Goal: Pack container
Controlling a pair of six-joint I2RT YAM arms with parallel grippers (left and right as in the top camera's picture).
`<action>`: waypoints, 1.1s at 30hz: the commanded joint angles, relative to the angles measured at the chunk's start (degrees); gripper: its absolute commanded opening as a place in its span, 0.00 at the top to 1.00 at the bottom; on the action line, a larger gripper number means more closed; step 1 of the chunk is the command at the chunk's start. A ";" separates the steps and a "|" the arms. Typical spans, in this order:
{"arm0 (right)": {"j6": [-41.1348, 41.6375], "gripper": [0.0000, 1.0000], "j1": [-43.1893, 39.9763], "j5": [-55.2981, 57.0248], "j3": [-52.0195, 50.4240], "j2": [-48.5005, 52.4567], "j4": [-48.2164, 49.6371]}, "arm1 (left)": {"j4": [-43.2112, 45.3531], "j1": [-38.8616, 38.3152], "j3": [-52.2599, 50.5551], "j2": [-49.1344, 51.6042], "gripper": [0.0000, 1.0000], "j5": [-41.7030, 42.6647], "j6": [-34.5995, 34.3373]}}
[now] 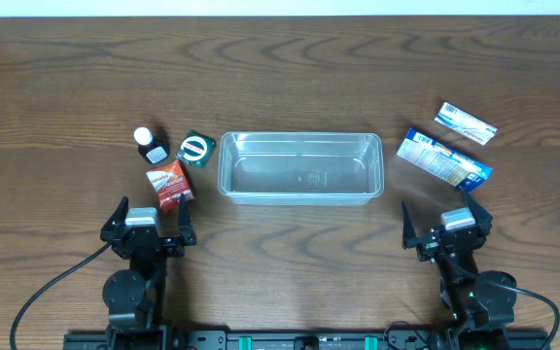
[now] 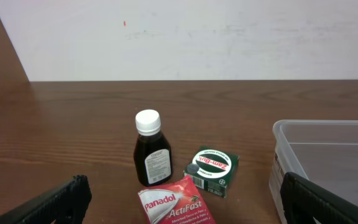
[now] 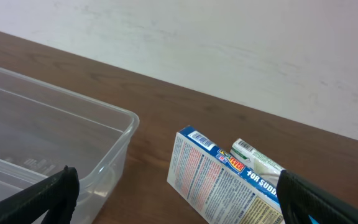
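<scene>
The container (image 1: 299,138), a clear shallow plastic tray, lies empty at the table's middle; its corner also shows in the left wrist view (image 2: 319,126) and right wrist view (image 3: 98,109). Left of it are a dark bottle (image 1: 150,145) with a white cap, a green Zam-Buk box (image 1: 195,149) and a red Panadol packet (image 1: 170,184). To its right lie a blue box (image 1: 444,159) and a small white box (image 1: 466,122). My left gripper (image 1: 150,220) stands open just short of the Panadol packet (image 2: 176,205). My right gripper (image 1: 443,218) is open short of the blue box (image 3: 222,183).
Dark wood table (image 1: 66,78) all round, with a white wall (image 2: 197,37) beyond its far edge. Both arm bases and cables sit at the near edge. The bottle (image 2: 150,151) stands upright to the left of the green box (image 2: 211,169).
</scene>
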 commanded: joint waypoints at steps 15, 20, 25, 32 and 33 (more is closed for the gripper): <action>3.34 0.01 -0.87 -3.96 2.54 0.39 0.94 | -2.12 0.28 -0.90 -0.33 0.02 0.35 0.15; 1.79 0.01 -0.90 -1.95 11.98 10.54 -1.11 | -2.12 0.28 -0.90 -0.33 0.02 0.35 0.15; 0.57 0.01 -2.03 -2.25 29.31 31.98 -7.08 | -2.10 0.28 -0.90 -0.33 0.02 0.35 0.15; 0.57 0.01 -3.15 -2.32 53.68 58.21 -20.59 | -2.12 0.28 -0.90 -0.33 0.02 0.35 0.15; -0.85 0.01 -3.15 -2.21 55.98 60.85 -21.64 | -2.12 0.28 -0.90 -0.33 0.02 0.35 0.15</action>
